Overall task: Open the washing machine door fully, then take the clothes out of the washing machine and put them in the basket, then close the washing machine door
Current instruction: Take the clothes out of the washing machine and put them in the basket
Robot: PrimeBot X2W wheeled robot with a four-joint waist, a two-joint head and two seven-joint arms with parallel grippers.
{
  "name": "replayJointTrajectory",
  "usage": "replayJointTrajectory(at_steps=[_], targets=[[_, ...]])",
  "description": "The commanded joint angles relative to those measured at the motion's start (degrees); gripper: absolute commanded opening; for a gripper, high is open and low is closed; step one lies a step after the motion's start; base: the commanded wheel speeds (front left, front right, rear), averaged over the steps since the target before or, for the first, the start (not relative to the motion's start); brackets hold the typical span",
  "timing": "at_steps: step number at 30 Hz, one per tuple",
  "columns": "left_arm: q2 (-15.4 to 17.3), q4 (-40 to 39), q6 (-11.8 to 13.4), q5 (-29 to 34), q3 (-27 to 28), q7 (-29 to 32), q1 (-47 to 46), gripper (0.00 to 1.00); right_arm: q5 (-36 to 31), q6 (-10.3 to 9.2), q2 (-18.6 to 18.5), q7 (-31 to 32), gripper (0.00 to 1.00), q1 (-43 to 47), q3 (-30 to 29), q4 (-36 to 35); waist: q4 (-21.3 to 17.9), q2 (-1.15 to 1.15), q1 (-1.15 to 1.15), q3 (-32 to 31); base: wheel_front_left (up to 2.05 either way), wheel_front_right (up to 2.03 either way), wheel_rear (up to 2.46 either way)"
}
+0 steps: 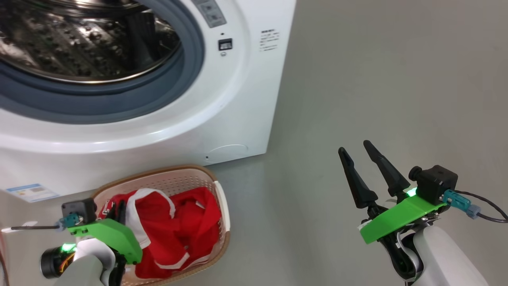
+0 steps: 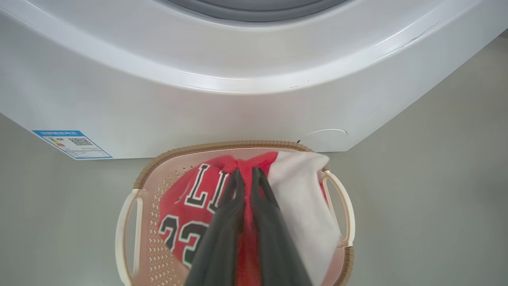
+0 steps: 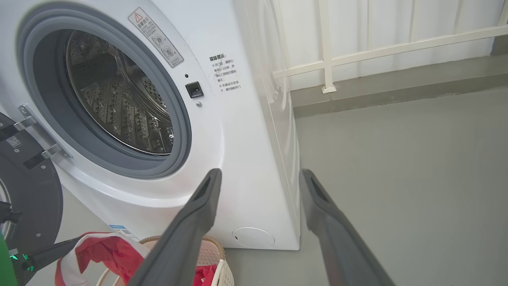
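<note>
The washing machine stands with its steel drum showing no garments. Its black door hangs swung open at the left of the right wrist view. The cream basket sits on the floor against the machine's front. Red clothes with white trim lie in it. My left gripper is over the basket, shut on a fold of the red clothes, part of which hangs above the basket. My right gripper stands open to the right of the machine, holding nothing.
Grey floor stretches free to the right of the machine. A white railing and wall run behind it. A blue label marks the machine's lower left corner.
</note>
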Motion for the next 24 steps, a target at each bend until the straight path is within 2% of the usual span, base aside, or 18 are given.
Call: replayJointTrajectory(at_steps=[1, 11, 12, 14, 15, 24], targets=[[1.5, 0.6, -0.9, -0.3, 1.6, -1.0, -2.2, 0.0, 0.1, 0.09, 0.0, -0.7, 1.0, -1.2, 0.8, -1.6, -1.4, 0.0, 0.0, 0.6, 0.0, 0.0, 0.0], [0.4, 8.0, -2.5, -3.8, 3.9, 0.0, -3.8, 0.0, 0.0, 0.09, 0.0, -0.7, 1.0, -1.6, 0.6, -1.7, -3.6, 0.0, 0.0, 1.3, 0.0, 0.0, 0.0], [0.4, 8.5, -2.6, -4.0, 4.0, 0.2, -3.9, 0.12, 0.0, 0.09, 0.0, -0.7, 1.0, -1.6, 0.6, -1.7, -3.7, 0.0, 0.0, 1.3, 0.0, 0.0, 0.0], [0.3, 9.1, -2.7, -4.4, 4.2, 0.4, -4.0, 0.68, -0.1, 0.09, 0.0, -0.7, 1.0, -1.7, 0.6, -1.6, -3.8, 0.0, 0.0, 1.3, 0.0, 0.0, 0.0], [0.3, 9.3, -2.7, -4.5, 4.2, 0.4, -4.1, 1.0, -0.2, 0.09, 0.0, -0.7, 1.0, -1.7, 0.5, -1.6, -3.8, 0.0, 0.0, 1.3, 0.0, 0.0, 0.0], [-0.7, 10.4, -3.2, -5.3, 3.7, 0.5, -3.4, 1.0, -0.2, 0.09, 0.3, -0.7, 1.0, -1.4, 0.4, -1.3, -2.9, 0.0, 0.0, 0.5, 0.0, 0.0, 0.0]])
